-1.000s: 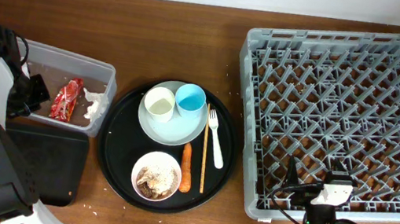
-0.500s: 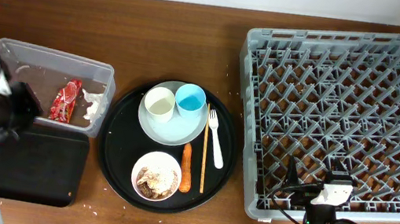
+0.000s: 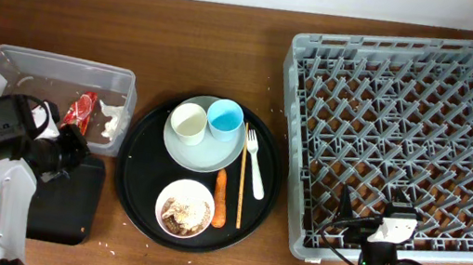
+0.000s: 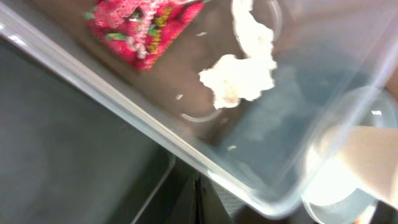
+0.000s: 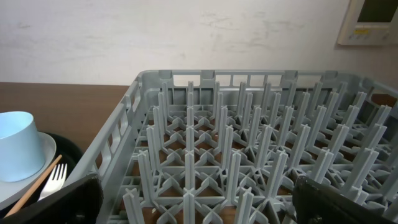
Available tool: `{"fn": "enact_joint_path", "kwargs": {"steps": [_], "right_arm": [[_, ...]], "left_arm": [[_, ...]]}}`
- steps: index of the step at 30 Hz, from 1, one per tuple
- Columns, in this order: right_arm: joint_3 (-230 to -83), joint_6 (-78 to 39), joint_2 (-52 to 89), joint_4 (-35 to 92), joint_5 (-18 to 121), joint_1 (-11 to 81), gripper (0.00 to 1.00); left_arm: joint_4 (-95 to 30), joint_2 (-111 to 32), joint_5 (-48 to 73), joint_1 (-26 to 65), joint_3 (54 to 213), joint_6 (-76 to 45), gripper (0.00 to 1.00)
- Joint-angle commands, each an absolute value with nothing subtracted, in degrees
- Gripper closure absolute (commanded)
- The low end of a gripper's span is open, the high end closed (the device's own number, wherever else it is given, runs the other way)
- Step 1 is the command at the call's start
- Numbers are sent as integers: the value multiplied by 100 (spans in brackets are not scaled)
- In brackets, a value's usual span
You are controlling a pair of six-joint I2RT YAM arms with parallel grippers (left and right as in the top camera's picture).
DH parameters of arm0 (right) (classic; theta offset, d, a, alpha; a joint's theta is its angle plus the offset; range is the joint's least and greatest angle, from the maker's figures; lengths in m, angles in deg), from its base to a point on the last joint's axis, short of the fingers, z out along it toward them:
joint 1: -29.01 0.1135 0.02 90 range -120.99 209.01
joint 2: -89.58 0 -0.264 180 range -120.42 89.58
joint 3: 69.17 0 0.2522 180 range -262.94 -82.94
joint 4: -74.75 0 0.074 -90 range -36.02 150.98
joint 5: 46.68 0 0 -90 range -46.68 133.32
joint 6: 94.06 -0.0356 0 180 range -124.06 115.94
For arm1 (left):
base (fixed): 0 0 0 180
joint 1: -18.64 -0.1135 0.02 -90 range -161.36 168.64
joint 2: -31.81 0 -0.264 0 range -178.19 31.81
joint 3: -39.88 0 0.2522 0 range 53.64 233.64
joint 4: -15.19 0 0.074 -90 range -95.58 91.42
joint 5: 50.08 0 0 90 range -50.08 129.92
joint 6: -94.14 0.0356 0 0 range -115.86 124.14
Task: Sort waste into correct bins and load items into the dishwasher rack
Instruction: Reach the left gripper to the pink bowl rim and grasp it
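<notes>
The clear tub (image 3: 55,77) holds the red wrapper (image 3: 81,108) and white tissue (image 3: 110,120); both show in the left wrist view, wrapper (image 4: 140,25) and tissue (image 4: 239,74). My left gripper (image 3: 73,148) is shut and empty at the tub's front wall, over the black rectangular tray (image 3: 65,210). On the round tray sit the plate (image 3: 215,153) with the cream cup (image 3: 188,122) and blue cup (image 3: 226,117), the fork (image 3: 255,164), chopstick (image 3: 241,185), carrot (image 3: 221,198) and bowl (image 3: 185,208) of rice and scraps. My right gripper (image 5: 199,199) is open at the near edge of the grey rack (image 3: 409,140).
The large round black tray (image 3: 142,170) lies between the tub and the rack. A few crumbs lie on the table by its left front edge. The rack (image 5: 249,155) fills the right wrist view, with the blue cup (image 5: 18,149) and fork (image 5: 56,180) at left.
My left arm has swung from the tub's left side down to its front edge, over the black rectangular tray. The right arm has not moved.
</notes>
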State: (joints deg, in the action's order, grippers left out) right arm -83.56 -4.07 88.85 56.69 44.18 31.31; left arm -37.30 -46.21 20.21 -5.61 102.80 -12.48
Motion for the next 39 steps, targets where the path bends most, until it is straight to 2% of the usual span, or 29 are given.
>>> {"fn": "enact_joint_path", "kwargs": {"steps": [1, 4, 8, 10, 13, 15, 21, 25, 28, 29, 33, 34, 35, 36, 37, 39], "right_arm": [[-8325, -435, 8922, 5645, 4389, 3162, 1], [-8325, -435, 8922, 5645, 4389, 3162, 1], [-8325, -435, 8922, 5645, 4389, 3162, 1], [-8325, -435, 8922, 5645, 4389, 3162, 1], [-8325, -435, 8922, 5645, 4389, 3162, 1], [-8325, -435, 8922, 5645, 4389, 3162, 1], [-8325, -435, 8922, 5645, 4389, 3162, 1], [-8325, -435, 8922, 5645, 4389, 3162, 1], [-8325, -435, 8922, 5645, 4389, 3162, 1], [-8325, -435, 8922, 5645, 4389, 3162, 1], [-8325, -435, 8922, 5645, 4389, 3162, 1], [-8325, -435, 8922, 5645, 4389, 3162, 1], [-8325, -435, 8922, 5645, 4389, 3162, 2], [-8325, -435, 8922, 5645, 4389, 3162, 1], [-8325, -435, 8922, 5647, 4389, 3162, 1], [-8325, -435, 8922, 5645, 4389, 3162, 1]], "left_arm": [[-3863, -4595, 1613, -587, 10263, -1318, 100], [-4392, -4238, 1613, -587, 10287, -1294, 100], [-5190, -3010, 1610, -579, 10805, -1296, 100], [-5808, -2435, 1639, -152, 10899, -1141, 100], [-6105, -2298, 2135, 1098, 10899, -1307, 100], [-6079, -2389, 2620, 2274, 10899, -1943, 100], [-5061, -3390, 3831, 5830, 10899, -3313, 100], [-4604, -4767, 4382, 6464, 10899, -3381, 99], [-4328, -5084, 4454, 6459, 10899, -3313, 85], [-4223, -5091, 4530, 6459, 10899, -3180, 1], [-4180, -5091, 4705, 6462, 10897, -2894, 1], [-4230, -5091, 4734, 6462, 10881, -2898, 42], [-4230, -5117, 4736, 6464, 10881, -2898, 52], [-4230, -5183, 4736, 6472, 10881, -2900, 53], [-4228, -5259, 4731, 6481, 10881, -2902, 58], [-4195, -5565, 4793, 6499, 10881, -2905, 59]]}}
